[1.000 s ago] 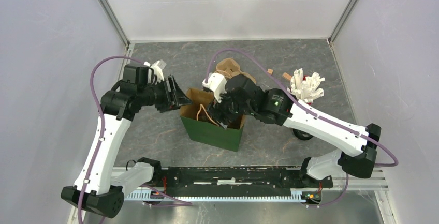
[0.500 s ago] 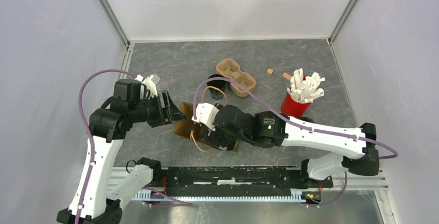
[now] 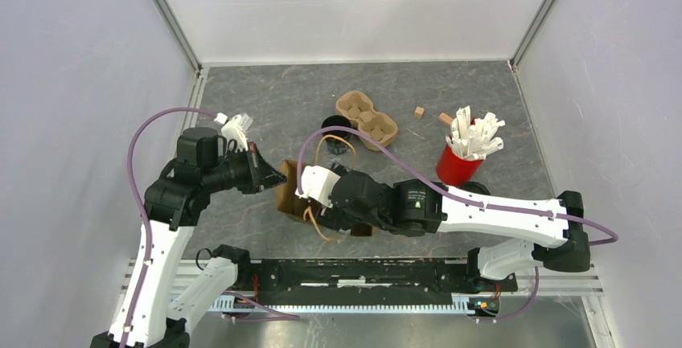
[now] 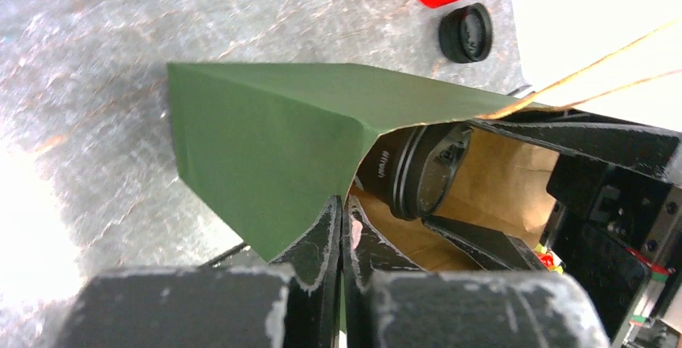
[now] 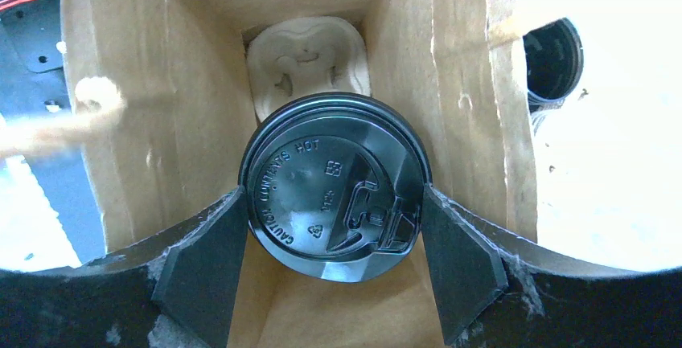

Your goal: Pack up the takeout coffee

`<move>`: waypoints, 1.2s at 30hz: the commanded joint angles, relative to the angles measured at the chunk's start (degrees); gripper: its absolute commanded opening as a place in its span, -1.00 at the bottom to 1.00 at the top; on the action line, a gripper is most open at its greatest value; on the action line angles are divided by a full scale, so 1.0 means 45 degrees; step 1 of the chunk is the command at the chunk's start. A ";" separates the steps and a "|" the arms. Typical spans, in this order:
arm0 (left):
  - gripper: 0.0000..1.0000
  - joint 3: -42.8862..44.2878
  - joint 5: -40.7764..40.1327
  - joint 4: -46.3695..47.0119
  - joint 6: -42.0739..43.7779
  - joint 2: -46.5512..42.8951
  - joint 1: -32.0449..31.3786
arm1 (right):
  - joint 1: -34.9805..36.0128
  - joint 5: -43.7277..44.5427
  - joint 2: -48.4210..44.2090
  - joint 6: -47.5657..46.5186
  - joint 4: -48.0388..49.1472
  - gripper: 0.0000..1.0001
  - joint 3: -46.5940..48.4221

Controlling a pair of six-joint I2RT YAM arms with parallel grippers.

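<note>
The takeout coffee point(image 5: 334, 179), a black cup with a black lid, sits inside the green paper bag point(image 4: 265, 139), whose lining is brown. My right gripper point(image 5: 331, 202) reaches into the bag's mouth, and its two fingers press the lid's rim from both sides. In the left wrist view the cup point(image 4: 410, 167) lies sideways just inside the opening. My left gripper point(image 4: 343, 211) is shut, pinching the bag's rim between its fingertips. From above, the bag point(image 3: 286, 197) lies tilted between the two arms, with my left gripper point(image 3: 269, 175) at its left edge.
A pale pulp piece point(image 5: 306, 59) rests at the bag's bottom behind the cup. On the table stand a brown cup carrier point(image 3: 366, 119), another black cup point(image 3: 336, 133), a red cup of white sticks point(image 3: 460, 159), a loose black lid point(image 3: 474, 189) and small wooden blocks point(image 3: 418, 112).
The bag has come toward the near edge and tipped over. My left gripper, open before, has closed on its rim. My right arm moved nearer with the cup.
</note>
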 commanded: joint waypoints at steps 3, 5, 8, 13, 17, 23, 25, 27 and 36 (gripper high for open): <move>-0.95 -0.0628 0.1567 0.2777 0.0489 -0.0431 -0.0110 | 0.0081 0.0883 -0.0195 -0.1023 0.0759 0.26 0.0604; -0.95 -0.0991 0.1776 0.3392 0.0590 -0.0736 -0.0125 | 0.0081 0.1020 -0.0159 -0.1316 0.0704 0.26 0.0741; -0.95 -0.1888 0.1972 0.4282 0.0674 -0.1269 -0.0130 | 0.0064 0.1040 -0.0214 -0.1630 0.0736 0.26 0.0647; -0.95 -0.2992 0.2043 0.5631 0.0935 -0.2289 -0.0145 | 0.0072 0.0462 -0.0472 -0.1776 0.1193 0.27 -0.0305; -0.77 -0.3208 0.2020 0.4879 0.0932 -0.2256 -0.0150 | 0.0077 0.0080 -0.0807 -0.1756 0.1845 0.27 -0.1584; 0.22 -0.1658 0.2054 0.1640 0.1552 -0.1846 -0.0150 | 0.0349 0.0065 -0.0937 -0.1926 0.2190 0.26 -0.2273; 0.26 -0.1167 0.2006 0.0282 0.1829 -0.1696 -0.0150 | 0.0411 0.0191 -0.0884 -0.1971 0.2176 0.26 -0.2331; 0.30 -0.1226 0.1969 -0.0410 0.1888 -0.1796 -0.0150 | 0.0433 0.0280 -0.0827 -0.2063 0.2214 0.26 -0.2424; 0.42 -0.1755 0.1323 -0.0477 0.1865 -0.2213 -0.0150 | 0.0484 0.0488 -0.1272 -0.2734 0.2491 0.24 -0.3339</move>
